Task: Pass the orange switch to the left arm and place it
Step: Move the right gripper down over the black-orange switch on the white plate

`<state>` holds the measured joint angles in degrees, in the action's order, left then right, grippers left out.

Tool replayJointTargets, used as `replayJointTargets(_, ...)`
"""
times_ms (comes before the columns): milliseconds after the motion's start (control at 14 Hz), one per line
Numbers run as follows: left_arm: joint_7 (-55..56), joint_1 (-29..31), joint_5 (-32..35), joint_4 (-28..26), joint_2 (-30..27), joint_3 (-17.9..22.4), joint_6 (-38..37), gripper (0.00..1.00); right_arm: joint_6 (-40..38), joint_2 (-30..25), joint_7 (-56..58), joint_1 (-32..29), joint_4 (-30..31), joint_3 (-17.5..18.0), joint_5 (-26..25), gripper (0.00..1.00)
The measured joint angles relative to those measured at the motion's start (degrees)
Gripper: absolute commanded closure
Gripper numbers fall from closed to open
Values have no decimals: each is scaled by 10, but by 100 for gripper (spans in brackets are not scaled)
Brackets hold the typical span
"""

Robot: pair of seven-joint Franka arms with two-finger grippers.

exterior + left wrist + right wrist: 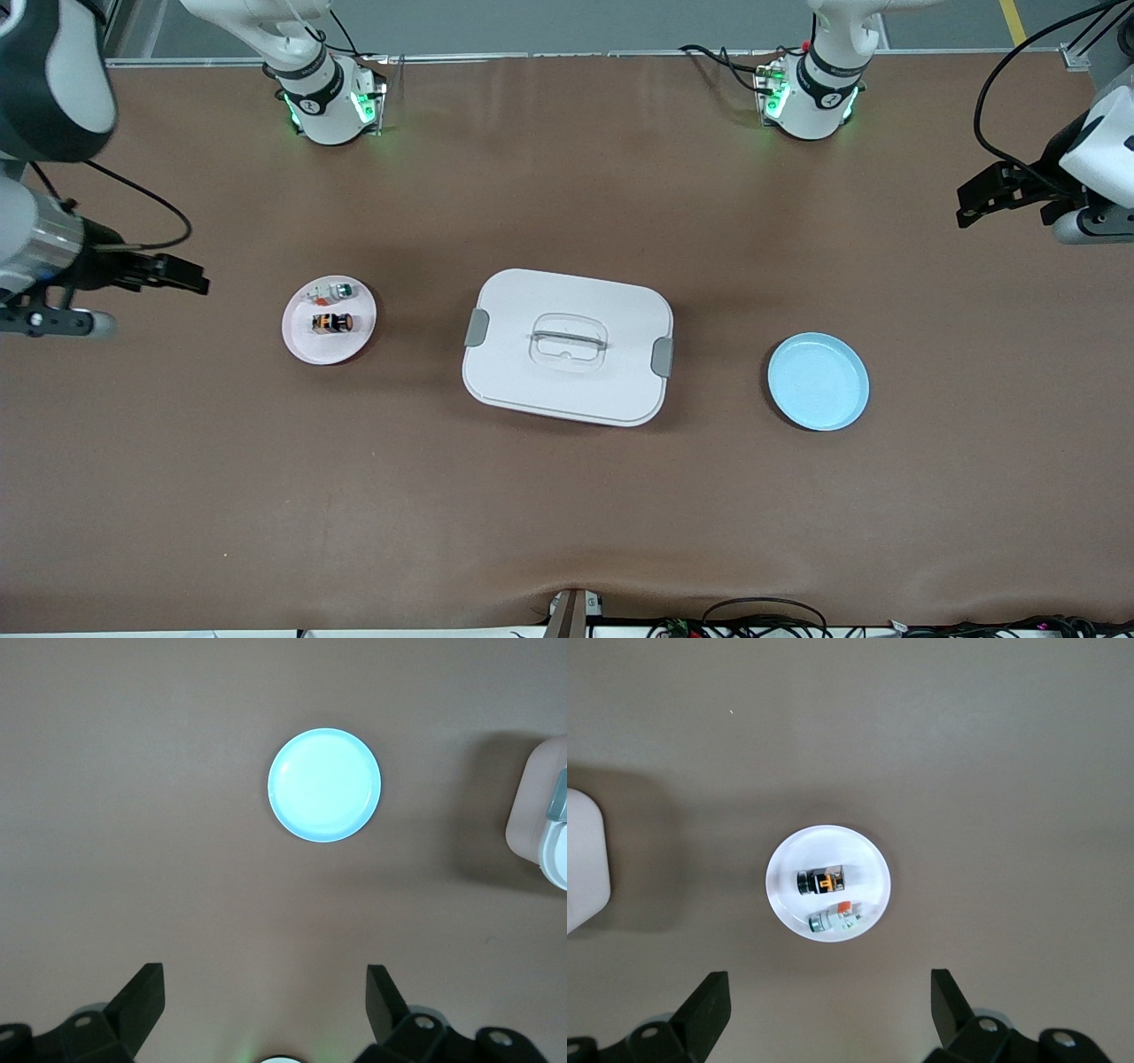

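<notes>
The orange switch (332,323) lies on its side on a pale plate (306,350) toward the right arm's end of the table. In the right wrist view the orange switch (820,881) lies on the same plate (833,846). The white box (567,346) stands mid-table between the two plates. My right gripper (197,278) is open and empty, over bare table at the right arm's end; in its wrist view the right gripper (830,1005) is apart from the plate. My left gripper (967,202) is open and empty over the left arm's end, and the left gripper (266,1001) shows wide open.
A white switch with a green cap (335,291) shares the pale plate and also shows in the right wrist view (835,920). An empty light-blue plate (817,381) lies toward the left arm's end, also in the left wrist view (324,784). Cables run along the table's front edge.
</notes>
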<state>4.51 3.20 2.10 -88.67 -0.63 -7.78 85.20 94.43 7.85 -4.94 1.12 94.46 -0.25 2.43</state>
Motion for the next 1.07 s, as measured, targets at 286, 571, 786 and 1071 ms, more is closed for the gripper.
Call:
replayJointTargets(286, 0, 0, 0, 0, 0, 0, 0, 0, 115, 5, -8, 19, 94, 1, 2, 0)
replayJointTargets(571, 0, 0, 0, -3, 0, 0, 6, 0, 264, 19, -10, 40, 209, 3, 8, 0)
replayJointTargets(786, 0, 0, 0, -6, 0, 0, 8, 0, 339, 43, -10, 52, 260, 3, 8, 0)
replayJointTargets(1071, 0, -1, 0, -8, 2, -2, 11, 0, 391, 64, -10, 59, 288, 4, 8, 0)
